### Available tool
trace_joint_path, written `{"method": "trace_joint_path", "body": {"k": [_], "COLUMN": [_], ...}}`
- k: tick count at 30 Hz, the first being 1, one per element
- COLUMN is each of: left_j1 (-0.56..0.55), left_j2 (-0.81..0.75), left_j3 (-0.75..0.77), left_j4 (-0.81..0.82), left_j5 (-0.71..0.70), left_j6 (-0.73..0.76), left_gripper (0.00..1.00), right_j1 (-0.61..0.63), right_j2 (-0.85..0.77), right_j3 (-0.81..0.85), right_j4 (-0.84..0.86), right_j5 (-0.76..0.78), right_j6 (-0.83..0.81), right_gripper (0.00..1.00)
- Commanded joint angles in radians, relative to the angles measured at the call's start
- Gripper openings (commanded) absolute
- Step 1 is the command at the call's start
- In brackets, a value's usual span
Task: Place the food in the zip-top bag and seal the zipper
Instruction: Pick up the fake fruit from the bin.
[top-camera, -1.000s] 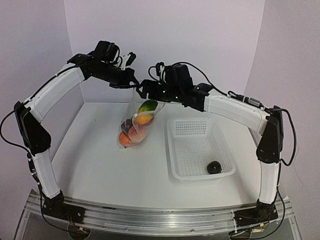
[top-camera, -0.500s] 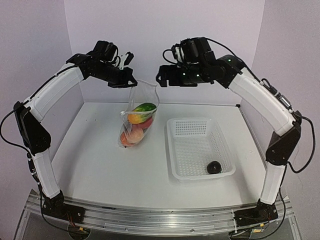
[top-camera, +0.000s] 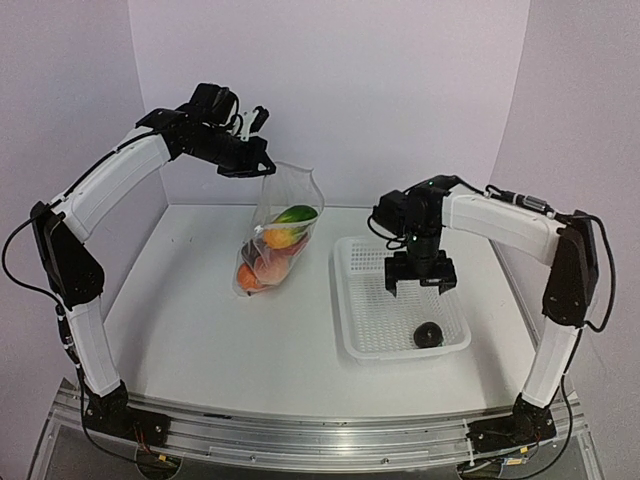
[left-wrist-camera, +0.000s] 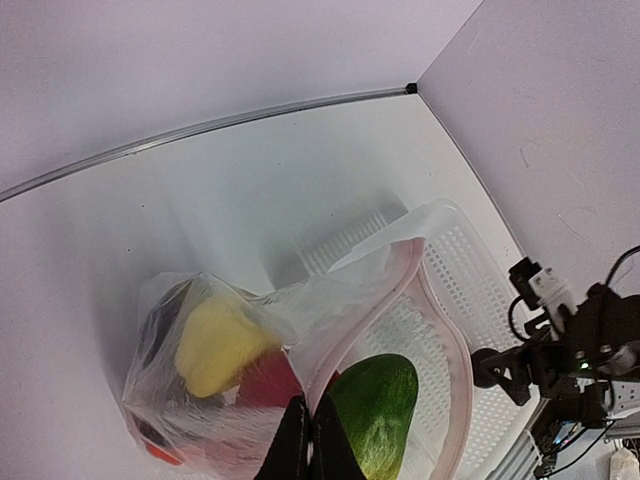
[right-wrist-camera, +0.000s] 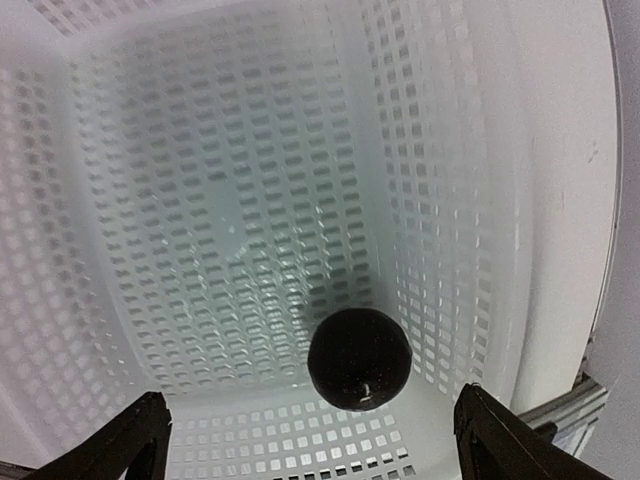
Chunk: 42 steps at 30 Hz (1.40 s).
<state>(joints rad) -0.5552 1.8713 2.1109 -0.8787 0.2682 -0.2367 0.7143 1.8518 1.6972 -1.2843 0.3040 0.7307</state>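
One dark mangosteen (top-camera: 428, 334) lies in the near corner of the basket (top-camera: 345, 310), below the spread right gripper (top-camera: 420, 287). Beyond, the bag (top-camera: 295, 190) hangs from the left gripper (top-camera: 258, 168), pinched on its mouth edge (zipper not discernible). The green mango (top-camera: 296, 213) sits uppermost, lower fruits blurred by plastic, base on the bench (top-camera: 200, 320).

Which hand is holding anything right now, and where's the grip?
Left hand is shut on the zip-top bag, pinching its mouth edge. Right hand is open over the white basket, holding nothing.
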Motion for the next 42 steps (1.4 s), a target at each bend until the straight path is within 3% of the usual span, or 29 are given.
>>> {"method": "trace_joint_path", "body": {"k": [1,11,19,22,31,37,42], "left_j1": [0.005,0.006,0.005,0.006,0.005,0.005,0.004], "left_j2": [-0.004,-0.012,-0.014,-0.017,-0.021,-0.023,-0.027], "left_j3": [0.045,0.042,0.04,0.04,0.039,0.045,0.057], "left_j4": [0.051,0.048,0.049,0.047,0.046,0.044,0.034], "left_j5": [0.019,0.016,0.015,0.012,0.009,0.007,-0.029], "left_j6": [-0.01,-0.007,-0.005,-0.003,0.006,0.021,0.044], "left_gripper": [0.0,0.0,0.0,0.0,0.0,0.0,0.0], "right_j1": [0.001,-0.036,-0.055,-0.058,-0.062,-0.053,0.017], "right_j2": [0.014,0.059,0.118,0.126,0.099,0.01,-0.05], "right_j3": [-0.099,-0.285,-0.304,-0.295,-0.291,-0.072,0.24], "right_j4": [-0.186,-0.013,0.083,0.104,0.1,0.054,0.149], "right_j5": [-0.096,-0.202,-0.232,-0.222,-0.158,-0.175,-0.167], "right_j6": [0.098,0.104,0.072,0.068,0.041,-0.085,-0.207], "right_gripper": [0.95,0.88,0.81,0.73,0.36,0.19,0.14]}}
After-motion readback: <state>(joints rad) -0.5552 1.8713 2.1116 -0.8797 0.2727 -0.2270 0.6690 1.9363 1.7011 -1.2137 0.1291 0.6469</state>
